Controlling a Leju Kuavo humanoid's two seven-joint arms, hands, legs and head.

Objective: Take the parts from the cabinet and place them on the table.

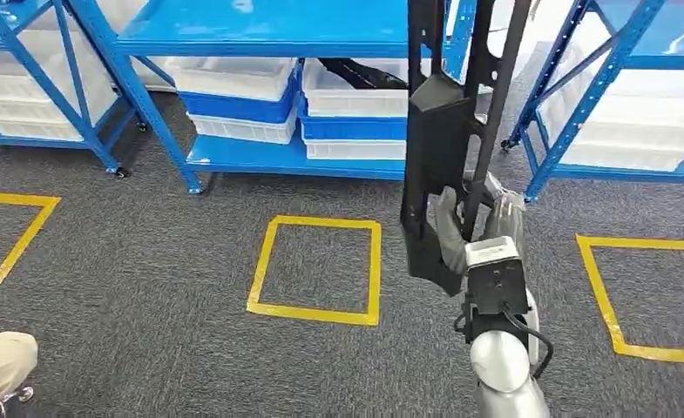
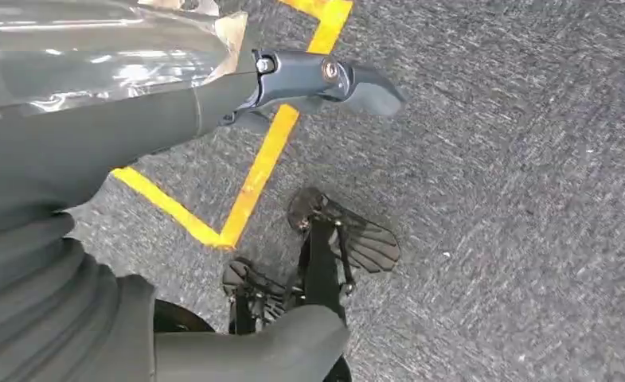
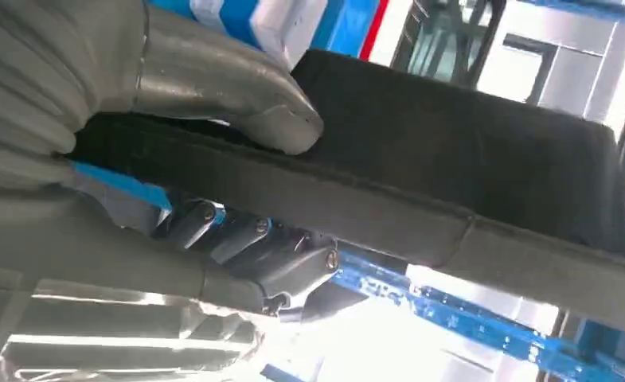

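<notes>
Head view: my right robot hand (image 1: 460,231) grips black part (image 1: 438,139), upright above it; keep grip firm, carry level to table.

Dark grey speckled carpet (image 1: 146,287) covers the floor, marked with yellow tape squares (image 1: 316,270), 1 at centre, others partly seen at 9 and 3 o'clock. Blue metal shelving racks (image 1: 260,152) stand from 10 to 2 o'clock, their low shelves stacked with white and blue plastic bins (image 1: 238,100). Bright light washes the racks at 1 o'clock.
</notes>
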